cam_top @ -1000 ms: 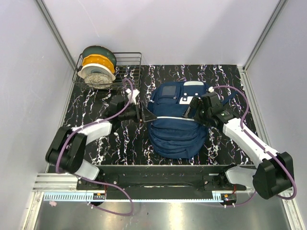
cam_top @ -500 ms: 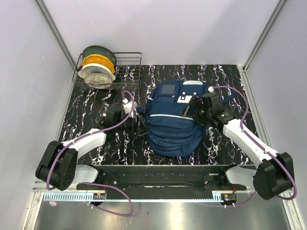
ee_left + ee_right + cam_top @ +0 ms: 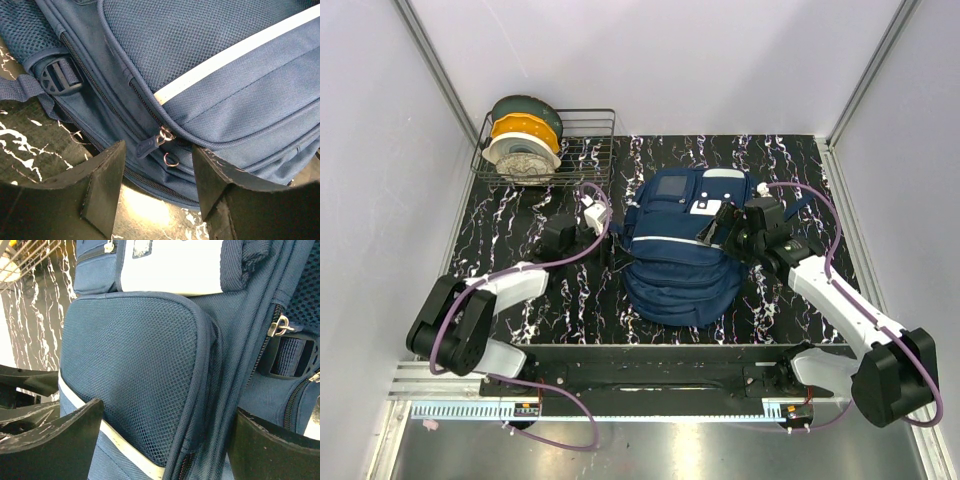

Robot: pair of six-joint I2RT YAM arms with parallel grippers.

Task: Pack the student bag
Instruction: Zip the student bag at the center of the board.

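From above, the student bag (image 3: 680,262) lies mid-table (image 3: 510,225), its left edge no longer pulled to a point and the left gripper (image 3: 610,248) lost against the dark top; the left wrist view shows that gripper's jaws parted either side of the zip pull (image 3: 149,147); the right wrist view shows the right gripper (image 3: 165,432) spread wide over the bag's cropped mesh pocket (image 3: 135,375).

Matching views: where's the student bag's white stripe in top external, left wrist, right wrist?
Top external: white stripe crosses the student bag side to side, mid-frame.
Left wrist: stripe upper right, a diagonal rising to the right edge.
Right wrist: stripe lower left, slanting down to the bottom edge.
Shared landmark: black marbled table, seen left of the bag in every view.
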